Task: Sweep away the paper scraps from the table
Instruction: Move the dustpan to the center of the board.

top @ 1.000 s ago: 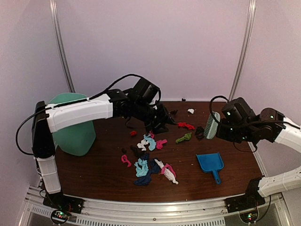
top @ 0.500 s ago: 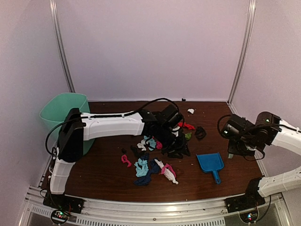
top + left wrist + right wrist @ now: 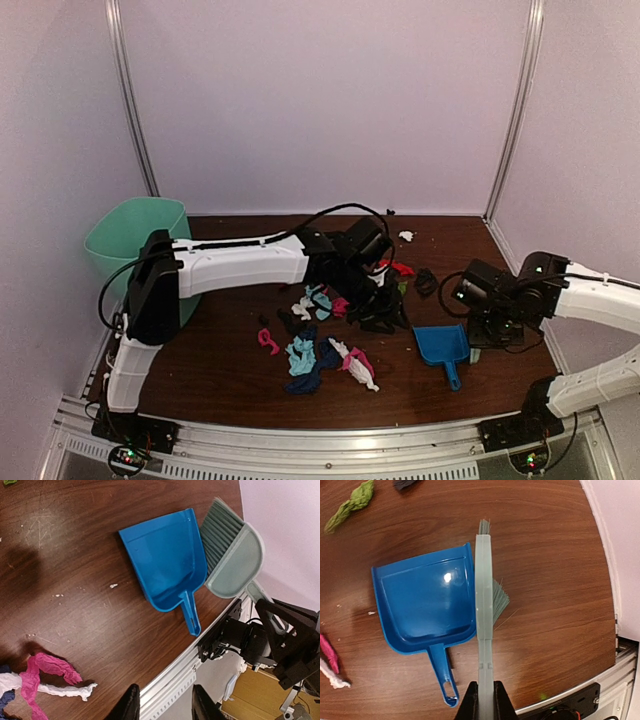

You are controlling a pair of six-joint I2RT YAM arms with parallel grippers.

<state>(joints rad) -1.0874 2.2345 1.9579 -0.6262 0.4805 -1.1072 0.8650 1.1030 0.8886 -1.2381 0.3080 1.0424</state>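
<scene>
— How many paper scraps [image 3: 300,354] lie on the table [image 3: 220,372]?
— Roughly a dozen. The middle pile overlaps and an arm covers part of it, so I can't give an exact figure. Four lie apart toward one o'clock: one white scrap [image 3: 406,236], one red scrap [image 3: 400,268], one black scrap [image 3: 427,282], one green scrap partly under the left gripper.
— And tools?
— One blue dustpan [image 3: 441,345] at four o'clock and one pale green brush [image 3: 484,590].
— Anything else?
— One mint-green bin [image 3: 128,240] at ten o'clock. Two arms: the left arm [image 3: 240,266] and the right arm [image 3: 600,298].
</scene>
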